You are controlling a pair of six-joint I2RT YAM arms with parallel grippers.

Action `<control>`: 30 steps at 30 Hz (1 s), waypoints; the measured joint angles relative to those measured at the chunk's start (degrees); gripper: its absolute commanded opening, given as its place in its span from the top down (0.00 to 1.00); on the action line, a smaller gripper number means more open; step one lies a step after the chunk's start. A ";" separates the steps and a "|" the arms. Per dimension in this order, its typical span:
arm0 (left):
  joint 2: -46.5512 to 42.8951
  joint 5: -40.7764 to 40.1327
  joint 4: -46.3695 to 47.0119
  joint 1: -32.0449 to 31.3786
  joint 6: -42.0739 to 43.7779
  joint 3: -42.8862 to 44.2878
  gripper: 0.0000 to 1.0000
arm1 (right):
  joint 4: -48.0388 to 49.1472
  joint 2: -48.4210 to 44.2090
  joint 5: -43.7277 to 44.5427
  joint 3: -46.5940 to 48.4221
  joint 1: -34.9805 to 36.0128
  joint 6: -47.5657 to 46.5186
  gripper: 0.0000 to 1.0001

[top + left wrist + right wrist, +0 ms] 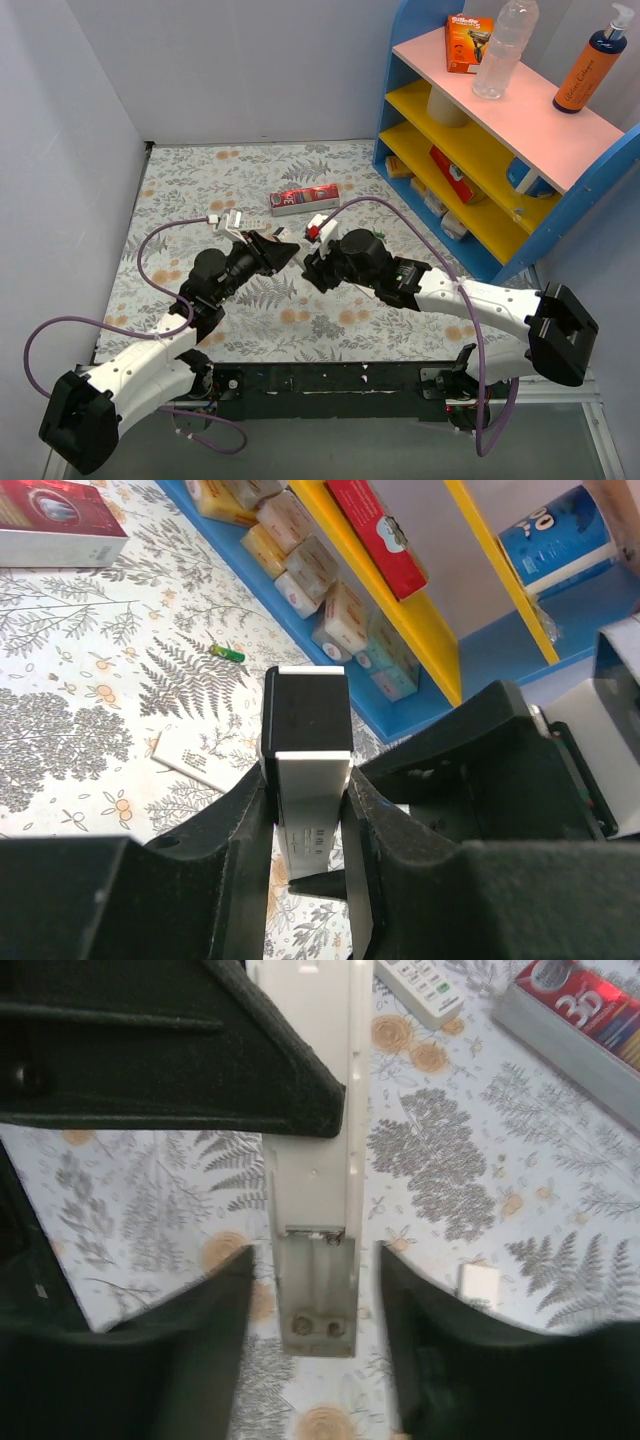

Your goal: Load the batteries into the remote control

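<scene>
The left fingers [238, 845] clamp the remote control [311, 800] above the floral tabletop [200, 180]. The right fingers [200, 1360] stand spread on either side of its bared, empty battery compartment [317, 1290], holding nothing. Loading looks not yet begun. A free arm must next fetch the green battery [228, 653], which lies near the blue shelf unit [600, 170] between grey walls.
</scene>
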 measured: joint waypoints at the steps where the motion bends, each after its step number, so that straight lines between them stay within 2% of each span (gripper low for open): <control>1: -0.15 -0.31 -0.17 -0.04 -0.24 -0.04 1.00 | 0.00 -0.02 0.15 0.00 0.00 0.66 0.14; 3: -0.57 -1.20 -0.68 -0.02 -0.50 -0.44 1.00 | -0.31 -0.33 0.37 0.00 0.00 1.66 0.07; 12: -1.68 -3.21 -1.81 -0.02 -2.60 -5.33 1.00 | -8.79 -5.97 6.62 -0.48 -1.38 7.69 0.05; 15: -1.68 -2.78 -1.05 -0.02 -3.06 -7.02 1.00 | -14.60 -7.41 9.14 -0.42 -5.16 11.39 0.05; 20: -1.92 0.17 3.23 -0.07 -3.93 -10.49 1.00 | -26.36 -7.39 12.13 -0.33 -15.47 16.35 0.07; 24: -2.51 3.10 8.76 -0.35 -4.81 -14.01 1.00 | -32.44 -5.46 11.87 -0.07 -22.27 17.84 0.20; 26: -2.75 4.31 11.56 -0.57 -5.14 -15.80 1.00 | -34.10 -3.76 10.88 0.00 -24.50 18.23 0.30; 30: -2.75 6.34 16.79 -1.27 -5.49 -18.56 1.00 | -36.02 0.72 9.27 1.16 -27.43 18.67 0.40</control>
